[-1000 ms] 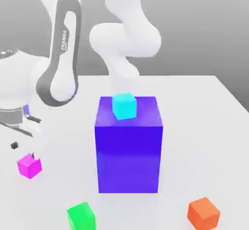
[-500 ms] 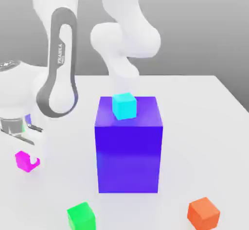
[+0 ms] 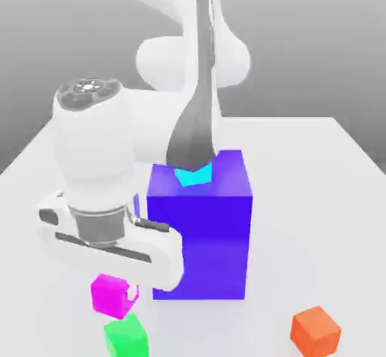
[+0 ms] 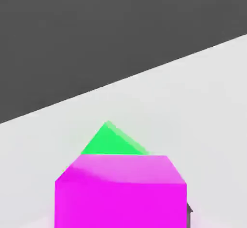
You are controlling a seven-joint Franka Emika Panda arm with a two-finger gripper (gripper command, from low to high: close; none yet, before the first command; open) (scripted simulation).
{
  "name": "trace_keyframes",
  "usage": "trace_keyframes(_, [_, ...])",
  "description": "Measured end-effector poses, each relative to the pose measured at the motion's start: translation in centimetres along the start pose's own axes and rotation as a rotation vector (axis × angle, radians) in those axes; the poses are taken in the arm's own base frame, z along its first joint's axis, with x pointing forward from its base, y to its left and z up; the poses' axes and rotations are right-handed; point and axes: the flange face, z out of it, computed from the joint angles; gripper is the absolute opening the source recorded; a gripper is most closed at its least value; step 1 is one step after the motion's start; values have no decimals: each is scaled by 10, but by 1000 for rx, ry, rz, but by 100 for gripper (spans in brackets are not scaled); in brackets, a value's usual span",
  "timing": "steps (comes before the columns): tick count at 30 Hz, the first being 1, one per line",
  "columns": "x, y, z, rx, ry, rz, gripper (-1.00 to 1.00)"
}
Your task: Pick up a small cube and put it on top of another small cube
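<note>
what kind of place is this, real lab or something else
Most likely a simulated test scene, not a real room: a plain white table against a blank grey backdrop, flat-coloured blocks such as the pink cube, green cube and big blue block, and a smooth white robot arm.

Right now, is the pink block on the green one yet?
Not yet. Done: the gripper has shut on the pink cube and lifted it off the table. In hand: the cube hangs just above the green cube. Left: lower it squarely on top and let go.
</note>
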Motion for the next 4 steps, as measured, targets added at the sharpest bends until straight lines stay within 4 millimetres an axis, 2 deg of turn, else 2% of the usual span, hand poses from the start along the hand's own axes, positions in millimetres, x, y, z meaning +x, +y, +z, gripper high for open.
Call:
trace_keyframes(1, [-1, 0, 10, 0, 0, 0, 100])
trace_keyframes(4, [-1, 0, 10, 0, 0, 0, 100])
